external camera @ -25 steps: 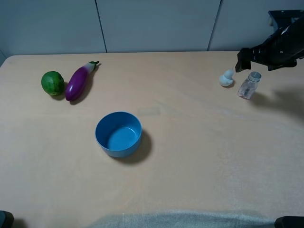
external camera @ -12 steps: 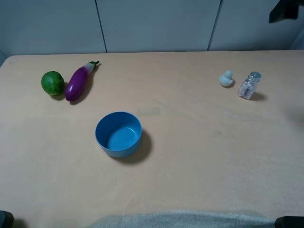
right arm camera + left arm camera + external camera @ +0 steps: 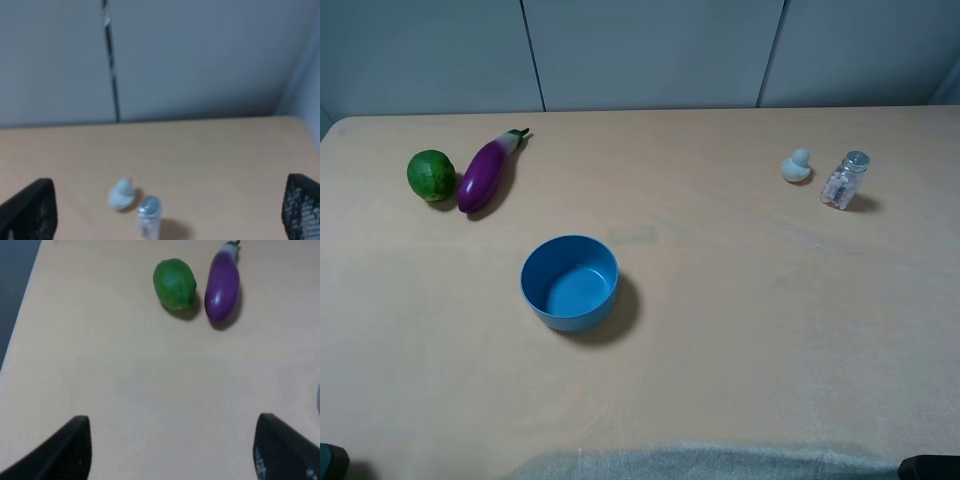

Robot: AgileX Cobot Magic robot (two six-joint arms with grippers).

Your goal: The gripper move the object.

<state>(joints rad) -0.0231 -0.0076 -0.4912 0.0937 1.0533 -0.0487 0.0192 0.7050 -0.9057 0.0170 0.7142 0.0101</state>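
The small glass shaker (image 3: pixel 844 181) with a silver cap stands upright at the far right of the table, just right of a pale duck figure (image 3: pixel 797 166). Neither arm shows in the exterior view. In the right wrist view the shaker (image 3: pixel 148 218) and the duck (image 3: pixel 121 194) lie well below and ahead of my right gripper (image 3: pixel 167 212), which is open and empty, with its dark fingertips (image 3: pixel 30 210) far apart. My left gripper (image 3: pixel 175 457) is open and empty above bare table.
A blue bowl (image 3: pixel 569 281) stands left of the middle. A green lime (image 3: pixel 431 175) and a purple eggplant (image 3: pixel 488 171) lie at the far left; both also show in the left wrist view, lime (image 3: pixel 174 283) and eggplant (image 3: pixel 223 282). A grey wall runs behind the table.
My right arm, which hovered just above the shaker, has lifted up and right out of the exterior view. The shaker and the duck have not moved.
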